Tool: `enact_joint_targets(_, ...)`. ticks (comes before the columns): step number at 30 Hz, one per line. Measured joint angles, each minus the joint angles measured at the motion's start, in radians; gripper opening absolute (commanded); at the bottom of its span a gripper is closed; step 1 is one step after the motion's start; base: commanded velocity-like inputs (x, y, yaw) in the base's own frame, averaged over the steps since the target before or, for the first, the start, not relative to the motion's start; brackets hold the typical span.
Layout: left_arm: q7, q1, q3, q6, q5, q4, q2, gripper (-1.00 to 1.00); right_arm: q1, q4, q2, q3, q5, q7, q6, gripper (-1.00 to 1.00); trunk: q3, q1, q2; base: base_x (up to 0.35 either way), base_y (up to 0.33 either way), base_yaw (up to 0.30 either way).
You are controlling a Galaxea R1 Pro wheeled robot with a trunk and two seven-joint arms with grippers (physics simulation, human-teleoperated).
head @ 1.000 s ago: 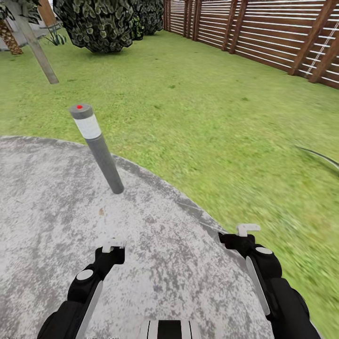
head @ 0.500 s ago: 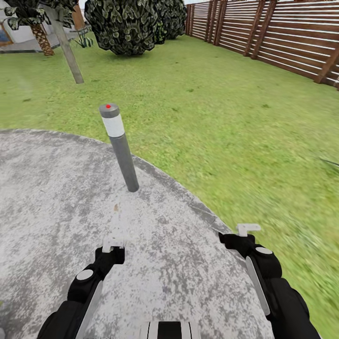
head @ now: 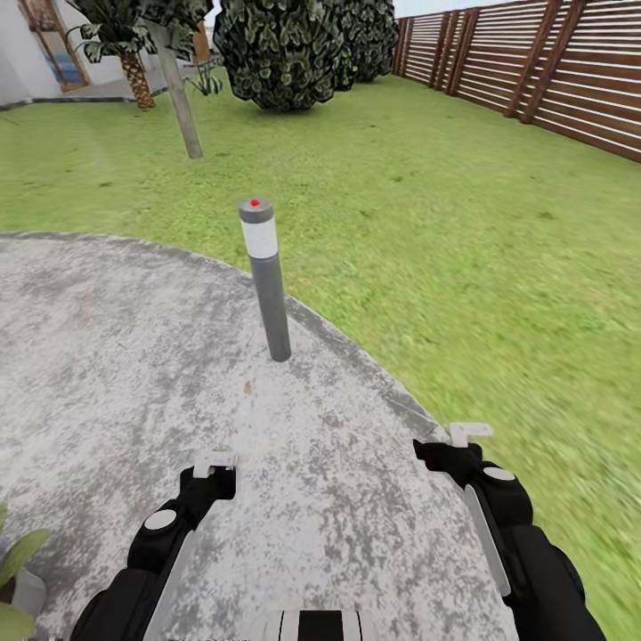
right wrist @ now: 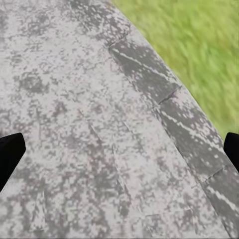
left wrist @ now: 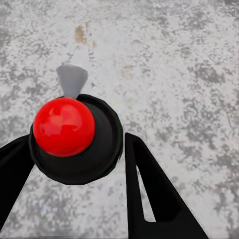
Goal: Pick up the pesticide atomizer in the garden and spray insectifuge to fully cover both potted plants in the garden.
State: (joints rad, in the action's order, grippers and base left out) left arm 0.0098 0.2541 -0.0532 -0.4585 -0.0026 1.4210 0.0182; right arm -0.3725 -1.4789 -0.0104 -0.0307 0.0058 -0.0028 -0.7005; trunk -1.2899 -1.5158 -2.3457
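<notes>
At the lower left edge of the head view, pointed green leaves over a little grey pot belong to one potted plant (head: 16,559), just left of my left arm. The pesticide atomizer is in view; the insectifuge is out of view. My left gripper (head: 215,463) hangs over the round grey patio (head: 107,356) of the garden, closed around the pesticide atomizer and holding it; in the left wrist view its black fingers (left wrist: 149,199) stand apart around a red knob on a black disc (left wrist: 64,127). My right gripper (head: 467,434) is open and empty near the patio's edge, with its fingertips (right wrist: 10,152) far apart.
A grey bollard lamp with a red dot (head: 267,280) stands at the patio rim ahead. Lawn (head: 463,231) spreads beyond, bounded on the right by a slatted brown fence (head: 570,80). Dark bushes (head: 285,49), a leaning trunk (head: 178,98) and a palm (head: 133,76) stand far off.
The camera has swung left, so the bollard lamp and fence sit further right in the picture. The potted plant's leaves have come into view at the lower left. Both arms keep their pose.
</notes>
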Motion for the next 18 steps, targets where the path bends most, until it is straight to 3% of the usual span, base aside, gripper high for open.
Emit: enact_joint_targets(18,0.0,0.0,-0.001,0.0,0.0,0.0,0.0,-1.0,0.0,0.0,0.0,0.0,0.0,0.0,0.0,1.0,0.02,0.0,0.0,0.0,0.0,0.232)
